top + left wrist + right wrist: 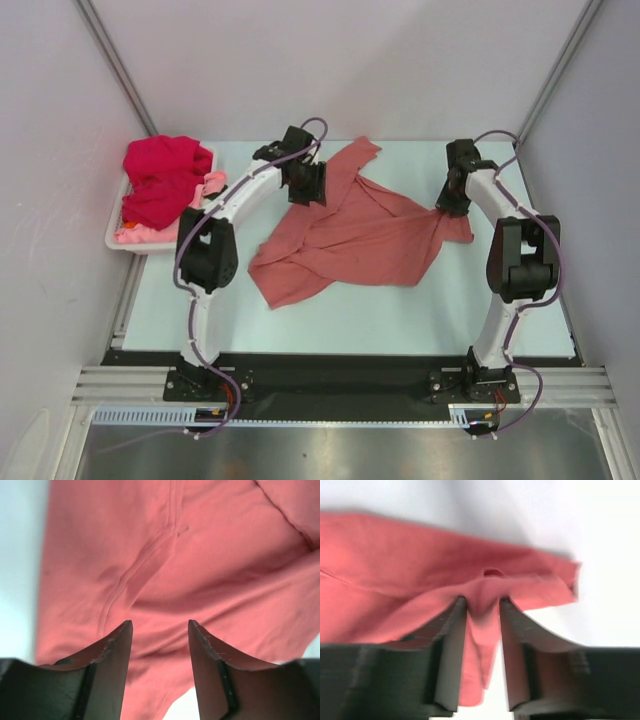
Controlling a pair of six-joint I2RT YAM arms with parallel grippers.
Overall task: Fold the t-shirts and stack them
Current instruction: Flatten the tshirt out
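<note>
Nearest the arm bases, the pale table (400, 310) is bare up to the lower hem of the salmon-red t-shirt (350, 235), which lies crumpled and half spread across the middle of the surface, with one corner reaching toward the far edge. The right gripper (450, 200) is at the shirt's right-hand edge. In its wrist view the right gripper (482, 602) has its fingers (452, 645) partly open with a raised fold of the salmon-red t-shirt (395, 570) loose between them, and the edge of the cloth trails down below the tips. The left gripper (305, 185) hangs over the shirt's upper left part. From its own camera the left gripper (160, 625) has its fingers (112, 650) spread wide with nothing between them, and the salmon-red t-shirt (200, 555), with a seam running through it, fills the view beneath. Farther off, at the far left corner of the table, a white plastic basket (110, 240) holds the bunched crimson t-shirt (160, 175) on top, and the light pink t-shirt (135, 235) shows under it and at its right side.
</note>
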